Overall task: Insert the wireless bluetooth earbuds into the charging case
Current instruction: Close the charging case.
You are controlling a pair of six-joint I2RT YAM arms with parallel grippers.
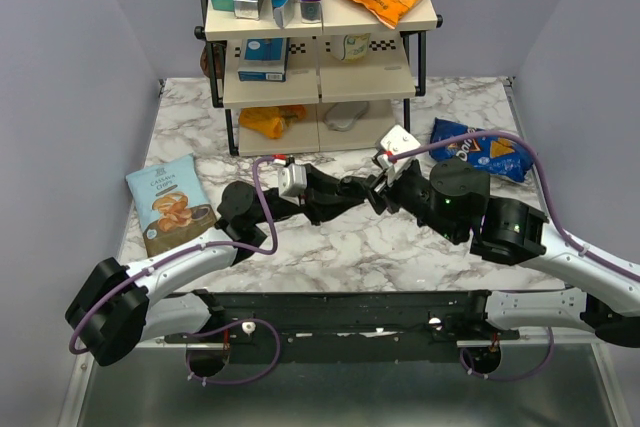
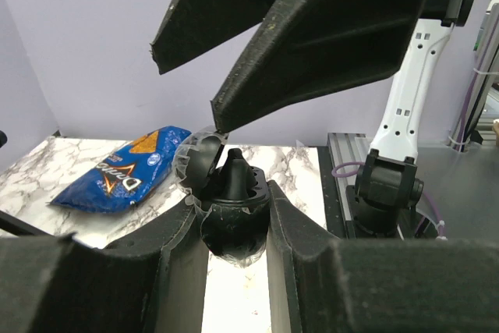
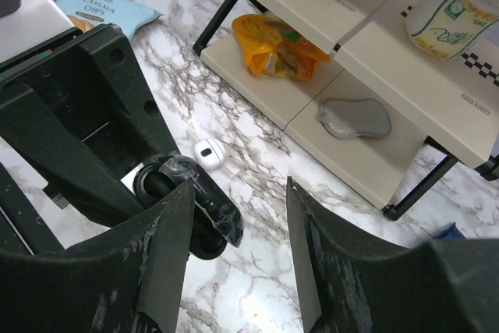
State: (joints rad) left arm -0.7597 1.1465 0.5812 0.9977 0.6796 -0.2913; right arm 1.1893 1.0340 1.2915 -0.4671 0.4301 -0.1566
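Marble table (image 1: 330,242), centre: left gripper (image 2: 231,202) clamps the open charging case (image 2: 234,235); right gripper (image 3: 236,189) hovers over it, jaws apart. An earbud (image 2: 234,177) seems half-seated; next, a careful downward press.

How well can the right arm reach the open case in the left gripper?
Probably yes. The left gripper holds the case with its lid open, and the right gripper hangs close above it, nothing in between.

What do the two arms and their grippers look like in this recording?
The left arm and right arm have white links, bulky black joints and purple cables. The left gripper and right gripper have matte black, wedge-shaped fingers with rough edges.
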